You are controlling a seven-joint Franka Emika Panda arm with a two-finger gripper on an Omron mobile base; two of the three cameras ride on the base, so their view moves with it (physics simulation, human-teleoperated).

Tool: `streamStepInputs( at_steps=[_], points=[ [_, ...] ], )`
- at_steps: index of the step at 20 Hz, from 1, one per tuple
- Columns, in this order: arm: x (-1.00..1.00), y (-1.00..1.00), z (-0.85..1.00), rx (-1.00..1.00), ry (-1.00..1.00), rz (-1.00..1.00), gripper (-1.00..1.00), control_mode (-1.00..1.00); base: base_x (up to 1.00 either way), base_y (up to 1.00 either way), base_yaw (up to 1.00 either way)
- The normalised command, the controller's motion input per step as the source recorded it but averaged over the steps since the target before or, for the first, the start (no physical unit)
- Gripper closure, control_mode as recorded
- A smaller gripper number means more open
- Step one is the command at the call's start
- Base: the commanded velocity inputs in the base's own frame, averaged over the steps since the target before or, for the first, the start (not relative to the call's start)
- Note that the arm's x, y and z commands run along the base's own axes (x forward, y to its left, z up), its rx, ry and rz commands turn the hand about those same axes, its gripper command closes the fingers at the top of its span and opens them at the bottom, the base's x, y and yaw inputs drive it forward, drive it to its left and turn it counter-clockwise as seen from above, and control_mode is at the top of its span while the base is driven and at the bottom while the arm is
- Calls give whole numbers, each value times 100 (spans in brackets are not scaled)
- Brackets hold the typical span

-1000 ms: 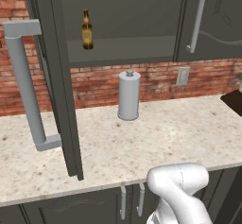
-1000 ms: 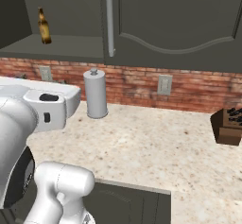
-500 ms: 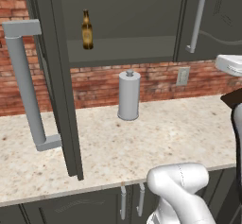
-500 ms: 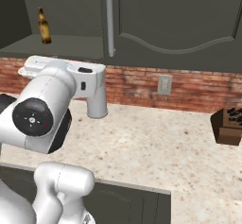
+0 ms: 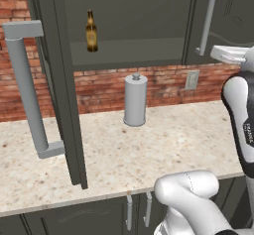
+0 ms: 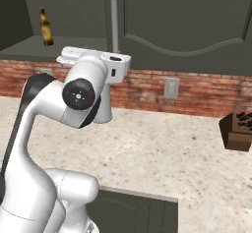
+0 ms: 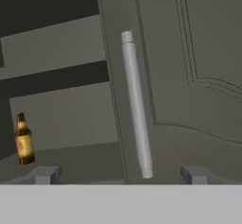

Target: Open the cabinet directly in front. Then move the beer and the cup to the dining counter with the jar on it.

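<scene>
Fingers (image 7: pixel 45 175) spread wide and empty, their tips low before the cabinet (image 7: pixel 198 76), facing the grey bar handle (image 7: pixel 136 105) of its shut right door; left door (image 5: pixel 59 80) swung open, edge-on above the desk (image 5: pixel 149 145); beer (image 5: pixel 91 31) upright on the lower shelf inside; speckled beige desk runs along a red brick wall (image 5: pixel 163 83), a tall grey canister (image 5: pixel 135 100) on it near the wall; brown crate (image 6: pixel 238 131) at the desk's right end.

The cabinet (image 7: pixel 189 76), dark grey-green with arched panel doors, faces the wide-spread gripper (image 7: pixel 120 175): its closed right door with a long grey bar handle (image 7: pixel 136 105) stands straight ahead, while its left door (image 5: pixel 59 80) is swung open. The beer (image 7: pixel 23 140), a slim brown bottle with a yellowish label, stands upright on the open shelf, ahead and left of the fingertips.
</scene>
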Motion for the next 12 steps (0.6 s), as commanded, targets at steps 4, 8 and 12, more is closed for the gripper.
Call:
streamStepInputs(
  at_steps=[4, 8, 12],
  points=[
    [100, -21, 0, 1, 0, 0, -100, -100, 0, 0, 0],
    [100, -28, 0, 2, 0, 0, -100, -100, 0, 0, 0],
    [100, -27, 0, 2, 1, 0, -100, -100, 0, 0, 0]
  ],
)
